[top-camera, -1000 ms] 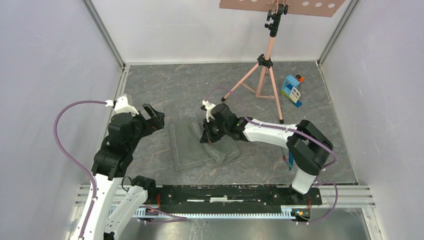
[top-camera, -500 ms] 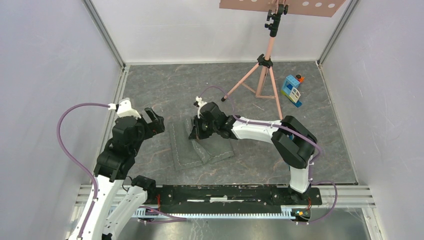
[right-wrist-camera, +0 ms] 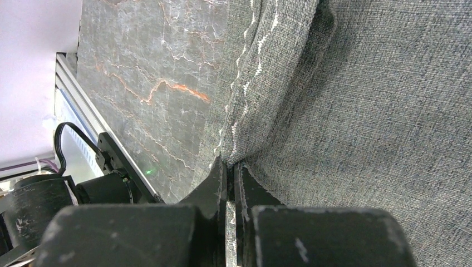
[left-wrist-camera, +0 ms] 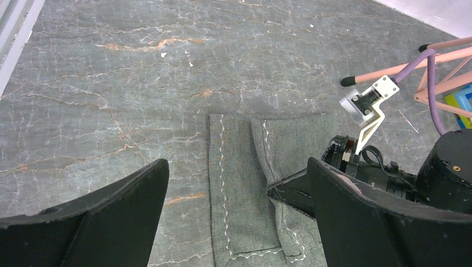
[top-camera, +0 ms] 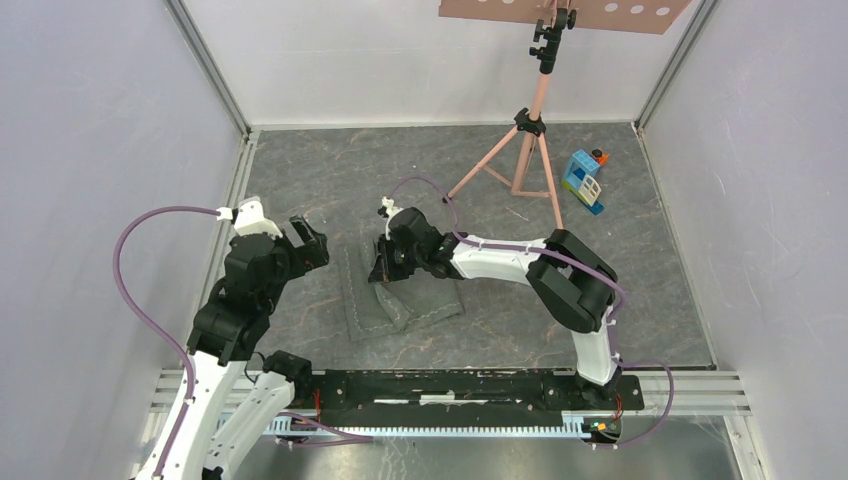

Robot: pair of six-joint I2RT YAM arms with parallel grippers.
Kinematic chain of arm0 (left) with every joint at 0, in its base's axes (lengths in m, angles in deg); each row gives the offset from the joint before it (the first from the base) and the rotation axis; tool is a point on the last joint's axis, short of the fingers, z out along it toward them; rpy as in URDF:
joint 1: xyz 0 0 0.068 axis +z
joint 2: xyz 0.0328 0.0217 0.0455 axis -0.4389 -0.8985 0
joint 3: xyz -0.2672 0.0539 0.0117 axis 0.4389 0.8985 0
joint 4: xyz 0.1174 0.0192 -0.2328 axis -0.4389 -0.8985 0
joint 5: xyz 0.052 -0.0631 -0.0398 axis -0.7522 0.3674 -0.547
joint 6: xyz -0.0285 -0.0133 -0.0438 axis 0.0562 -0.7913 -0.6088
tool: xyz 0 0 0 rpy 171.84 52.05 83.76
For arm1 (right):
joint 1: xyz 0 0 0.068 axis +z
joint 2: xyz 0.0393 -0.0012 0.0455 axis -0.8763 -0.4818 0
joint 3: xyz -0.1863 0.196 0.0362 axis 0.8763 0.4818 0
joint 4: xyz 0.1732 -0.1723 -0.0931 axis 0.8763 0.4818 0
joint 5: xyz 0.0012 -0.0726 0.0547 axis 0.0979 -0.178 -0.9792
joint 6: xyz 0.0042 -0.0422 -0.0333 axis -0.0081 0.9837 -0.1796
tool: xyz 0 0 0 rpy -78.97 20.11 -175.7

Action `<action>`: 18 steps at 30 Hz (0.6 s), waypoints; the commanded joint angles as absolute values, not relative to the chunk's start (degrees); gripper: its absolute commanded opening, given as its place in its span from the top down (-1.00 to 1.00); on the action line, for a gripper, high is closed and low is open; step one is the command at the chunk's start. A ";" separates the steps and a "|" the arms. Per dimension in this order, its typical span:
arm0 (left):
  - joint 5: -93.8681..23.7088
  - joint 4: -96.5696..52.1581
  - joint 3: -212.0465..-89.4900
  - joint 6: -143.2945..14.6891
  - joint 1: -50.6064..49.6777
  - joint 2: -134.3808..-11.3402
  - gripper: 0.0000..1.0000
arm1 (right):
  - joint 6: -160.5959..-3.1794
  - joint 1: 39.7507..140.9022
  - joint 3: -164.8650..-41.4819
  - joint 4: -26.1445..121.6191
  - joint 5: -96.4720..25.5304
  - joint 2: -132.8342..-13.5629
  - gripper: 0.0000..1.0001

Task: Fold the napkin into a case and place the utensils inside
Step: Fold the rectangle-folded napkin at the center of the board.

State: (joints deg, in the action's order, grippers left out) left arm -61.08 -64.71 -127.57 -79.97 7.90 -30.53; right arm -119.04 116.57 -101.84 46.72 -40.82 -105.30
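The right gripper, jaws pinched tight on a stitched edge of the napkin, holds that edge over the cloth's left half, apparently to lay a fold for the case. The left gripper hangs wide open and empty just left of it, likely ready to steady it. The napkin lies mid-frame in the top view, a dark grey weave with pale wavy stitching, partly doubled over.

Grey marbled floor, orange veins showing in wrist views. Pink tripod at back centre, legs splayed, black clamp on top holding pink perforated board. Blue-and-white toy block house near tripod's right leg, apart from it, close to right wall. Aluminium rail along near edge.
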 commanded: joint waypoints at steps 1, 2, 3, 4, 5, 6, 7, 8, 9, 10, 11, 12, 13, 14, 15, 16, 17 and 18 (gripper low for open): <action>-62.23 -63.14 -127.47 -77.42 7.51 -30.27 -1.00 | -120.24 116.92 -104.50 44.03 -40.72 -106.12 0.99; -62.25 -63.13 -127.47 -77.42 7.50 -30.24 -1.00 | -120.19 116.99 -104.61 43.90 -40.75 -106.21 0.99; -62.24 -63.08 -127.47 -77.42 7.49 -30.23 -1.00 | -120.20 117.01 -104.75 43.97 -40.92 -106.35 0.99; -62.19 -63.08 -127.47 -77.42 7.53 -30.26 -1.00 | -120.20 117.09 -104.84 43.93 -40.84 -106.46 0.99; -62.15 -63.07 -127.47 -77.42 7.49 -30.30 -1.00 | -120.22 117.09 -104.89 43.91 -40.90 -106.59 0.99; -62.15 -63.03 -127.47 -77.40 7.49 -30.32 -1.00 | -120.24 117.10 -105.01 43.89 -40.90 -106.72 0.99; -62.15 -63.06 -127.46 -77.42 7.49 -30.36 -1.00 | -120.24 117.08 -105.10 43.81 -40.89 -106.90 0.99; -62.17 -63.07 -127.47 -77.42 7.51 -30.35 -1.00 | -120.23 117.10 -105.20 43.80 -40.91 -107.09 0.99; -62.15 -63.07 -127.47 -77.42 7.53 -30.34 -1.00 | -120.20 117.17 -105.30 43.73 -41.00 -107.36 0.99; -62.15 -63.09 -127.44 -77.42 7.49 -30.35 -1.00 | -120.20 117.23 -105.47 43.67 -41.10 -107.58 0.99; -62.15 -63.09 -127.47 -77.42 7.41 -30.38 -1.00 | -120.20 117.18 -105.66 43.71 -41.18 -107.90 0.99; -62.15 -63.08 -127.47 -77.42 7.42 -30.29 -1.00 | -120.25 117.14 -105.82 43.71 -41.27 -108.10 0.99; -62.16 -63.17 -127.47 -77.42 7.40 -30.37 -1.00 | -120.17 117.19 -105.98 43.71 -41.40 -108.40 0.99; -62.15 -63.14 -127.47 -77.42 7.43 -30.33 -1.00 | -120.21 117.19 -106.15 43.65 -41.42 -108.60 0.99; -62.15 -63.10 -127.39 -77.34 7.40 -30.40 -1.00 | -120.23 117.17 -106.33 43.63 -41.41 -108.85 0.99; -62.15 -63.11 -127.44 -77.33 7.45 -30.44 -1.00 | -120.16 117.19 -106.53 43.65 -41.49 -109.05 0.99; -62.17 -63.10 -127.38 -77.33 7.38 -30.33 -1.00 | -120.09 117.16 -106.81 43.70 -41.46 -109.25 0.99; -62.15 -63.15 -127.42 -77.33 7.40 -30.32 -1.00 | -119.91 117.17 -106.94 43.71 -41.39 -109.40 0.99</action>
State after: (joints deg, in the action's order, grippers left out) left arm -61.27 -64.69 -127.33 -79.95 7.58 -30.56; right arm -119.85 116.73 -103.90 45.89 -41.00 -108.63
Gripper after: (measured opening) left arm 0.996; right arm 0.031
